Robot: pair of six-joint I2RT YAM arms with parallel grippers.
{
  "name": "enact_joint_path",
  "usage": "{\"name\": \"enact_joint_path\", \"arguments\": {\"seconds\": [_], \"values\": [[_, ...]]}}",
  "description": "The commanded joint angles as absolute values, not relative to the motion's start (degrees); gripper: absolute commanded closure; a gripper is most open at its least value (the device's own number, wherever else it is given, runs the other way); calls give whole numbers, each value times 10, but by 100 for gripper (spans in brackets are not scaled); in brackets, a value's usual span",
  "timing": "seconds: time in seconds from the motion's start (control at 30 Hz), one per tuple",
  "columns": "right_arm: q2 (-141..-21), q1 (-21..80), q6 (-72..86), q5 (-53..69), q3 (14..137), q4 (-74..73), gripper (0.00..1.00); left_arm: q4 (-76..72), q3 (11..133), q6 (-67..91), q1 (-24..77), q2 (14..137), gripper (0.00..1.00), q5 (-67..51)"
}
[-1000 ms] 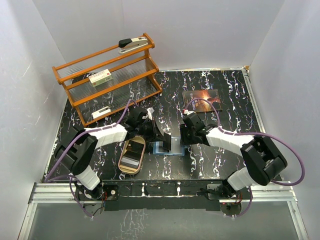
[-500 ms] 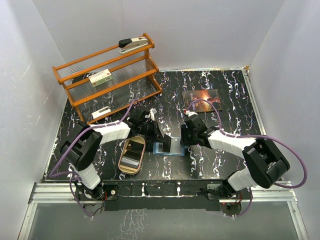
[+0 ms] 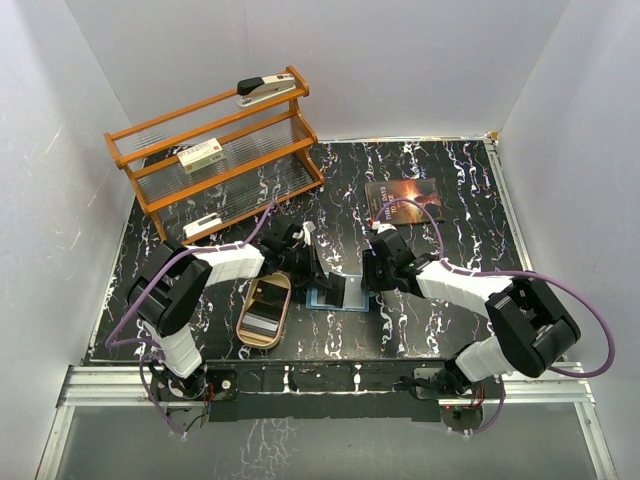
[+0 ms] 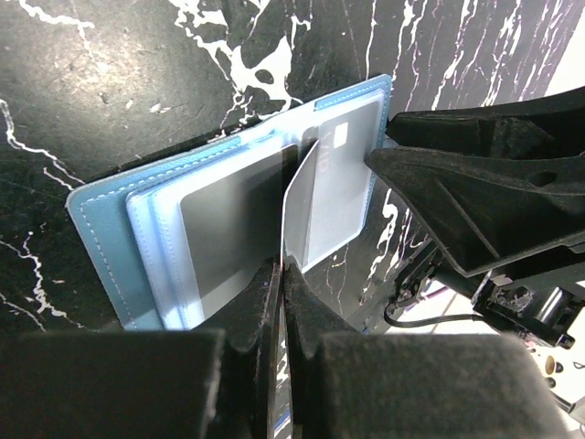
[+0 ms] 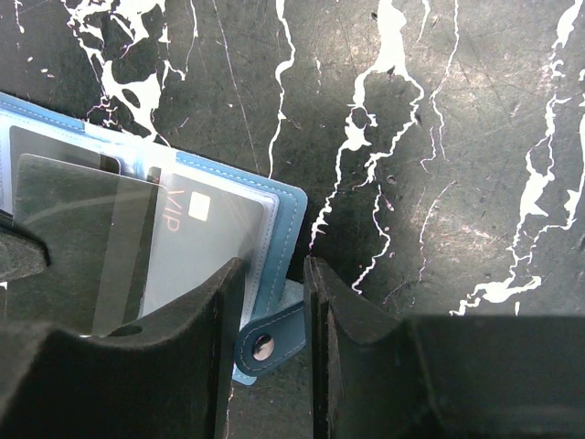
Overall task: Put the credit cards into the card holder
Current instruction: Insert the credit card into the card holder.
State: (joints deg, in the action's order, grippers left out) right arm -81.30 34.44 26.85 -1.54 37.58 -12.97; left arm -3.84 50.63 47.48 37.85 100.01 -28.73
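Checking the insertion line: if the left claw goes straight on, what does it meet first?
Probably the open card holder: the left claw holds a card edge-on over its clear sleeves; depth unclear.

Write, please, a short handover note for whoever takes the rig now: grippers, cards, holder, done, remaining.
Left gripper: shut on a credit card, held on edge over the open card holder.
Right gripper: open, jaws astride the holder's edge by the snap tab.
Done: VIP card and grey card sit in sleeves.
Left: slide the held card into a sleeve, release, probably close the holder.
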Motion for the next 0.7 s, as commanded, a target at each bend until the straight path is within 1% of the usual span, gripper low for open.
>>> {"name": "enact_joint_path", "arguments": {"seconds": [0.0,0.07,0.13,0.33,0.47,0.57,0.67], "values": [[-800,344,274,-12,360,-118,72,-3,519,473,383,995,100,-251],[-797,344,280,-10,358,-119,75,-10,517,480,384,996,100,-244],[-792,344,284,-5,359,-123,74,-22,514,486,386,997,100,-239],[-767,344,287,-3,386,-164,69,-48,508,498,391,1003,100,-239],[-749,343,290,-7,405,-204,62,-46,511,497,392,1007,100,-235],[-744,344,295,-6,405,-211,61,-47,512,497,395,1009,100,-233],[-746,344,302,-5,394,-204,63,-48,511,498,399,1011,100,-225]]}}
